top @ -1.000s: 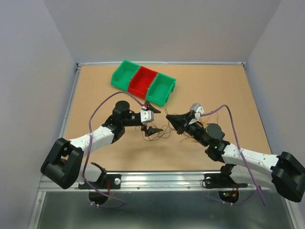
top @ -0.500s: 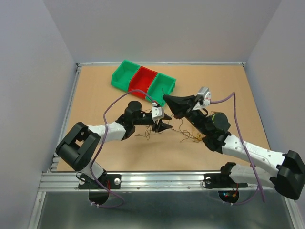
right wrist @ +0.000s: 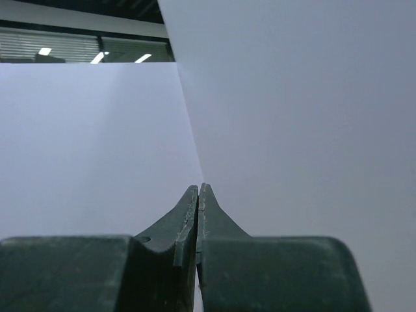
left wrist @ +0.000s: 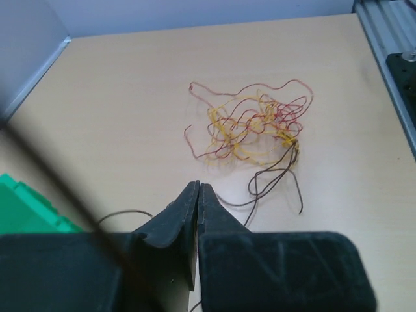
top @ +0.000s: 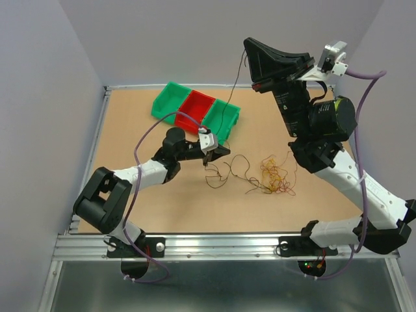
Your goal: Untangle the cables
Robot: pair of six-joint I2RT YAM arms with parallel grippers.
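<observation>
**Left gripper**, black, two-fingered: hovering low over the middle of the tan wooden tabletop, with its arm reaching in from the near left. In the left wrist view its fingers are pressing together at the tips. Whether a wire is lying between them cannot be told.

**Right gripper**, black, two-fingered: hanging high above the far side of the table, in front of the pale grey back wall. In the right wrist view its jaws are meeting edge to edge, with only wall showing behind them. It appears to be pinching the strand listed next.

**Thin dark wire strand**: running down from the right gripper's tip and slanting toward the left gripper. In the left wrist view it is showing as a blurred dark line across the lower left.

**Clump of thin curly wire cables**, orange-yellow and dark red: lying on the tabletop to the right of the left gripper, apart from both grippers. Dark brown strands are trailing from it toward the left gripper, looping flat on the wood.

**Row of three open plastic bins**, green, red, green: sitting at an angle on the far-left part of the table, just beyond the left gripper.

**Aluminium rail**: running along the near edge and carrying both arm bases.
</observation>
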